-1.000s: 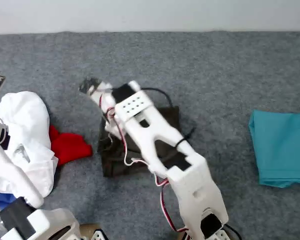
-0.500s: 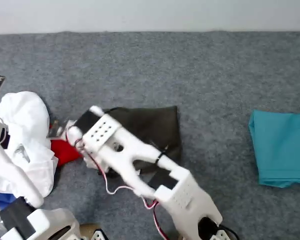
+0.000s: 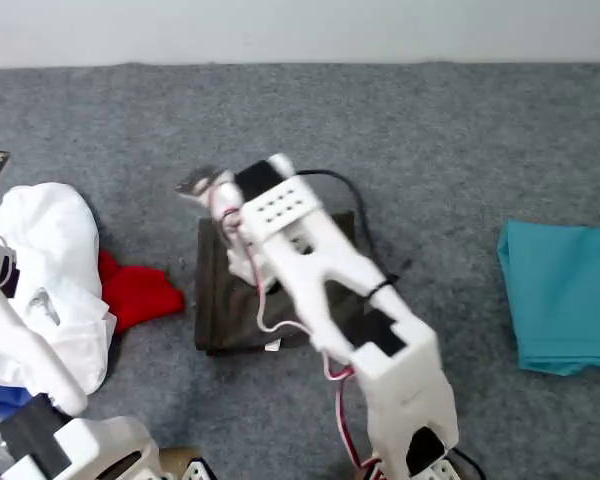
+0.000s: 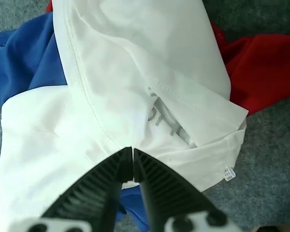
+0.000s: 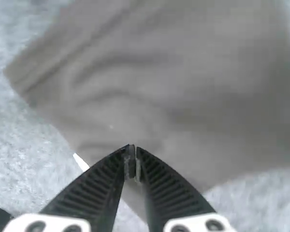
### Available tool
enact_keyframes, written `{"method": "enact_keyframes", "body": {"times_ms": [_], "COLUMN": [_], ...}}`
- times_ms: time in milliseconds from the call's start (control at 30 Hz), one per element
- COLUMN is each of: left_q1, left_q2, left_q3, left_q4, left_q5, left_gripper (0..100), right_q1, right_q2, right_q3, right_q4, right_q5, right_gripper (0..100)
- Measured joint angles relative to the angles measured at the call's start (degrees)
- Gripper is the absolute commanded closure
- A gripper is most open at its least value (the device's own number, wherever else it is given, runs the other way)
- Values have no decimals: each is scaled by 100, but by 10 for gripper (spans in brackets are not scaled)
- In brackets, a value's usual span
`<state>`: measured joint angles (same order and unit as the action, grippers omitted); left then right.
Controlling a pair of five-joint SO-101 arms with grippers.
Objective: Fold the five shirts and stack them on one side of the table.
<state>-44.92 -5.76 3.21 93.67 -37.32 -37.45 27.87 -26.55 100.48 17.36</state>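
At the left, your left tool, jaws closed, hangs over the white shirt, which is heaped on the blue shirt and red shirt. At mid-counter, your right tool, jaws together, sits at the dark shirt's edge. The teal shirt lies folded far right.

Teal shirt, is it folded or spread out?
Folded: the teal shirt lies as a compact flat rectangle with straight edges, no sleeves showing.

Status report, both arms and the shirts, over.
Both jaws shut. Right arm over dark shirt, flat at centre; left arm over white shirt. Teal shirt folded, set apart. Red shirt, blue shirt heaped under white, unfolded.
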Motion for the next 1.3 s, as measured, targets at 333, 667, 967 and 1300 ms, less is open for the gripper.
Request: {"method": "enact_keyframes", "body": {"times_ms": [333, 667, 967, 1300], "left_q1": [0, 0, 0, 0], "left_q2": [0, 0, 0, 0], "left_q3": [0, 0, 0, 0], "left_q4": [-62, -62, -62, -53], "left_q5": [9, 9, 9, 9], "left_gripper": [983, 983, 983, 983], "right_q1": [791, 1398, 1407, 1407], "right_q2": [-1055, -1064, -1064, -2171], "right_q3": [2488, 3974, 1345, 1336], "right_q4": [0, -985, -18, 0], "right_q5": [-35, -35, -132, -1011], "right_gripper": [988, 988, 988, 988]}}
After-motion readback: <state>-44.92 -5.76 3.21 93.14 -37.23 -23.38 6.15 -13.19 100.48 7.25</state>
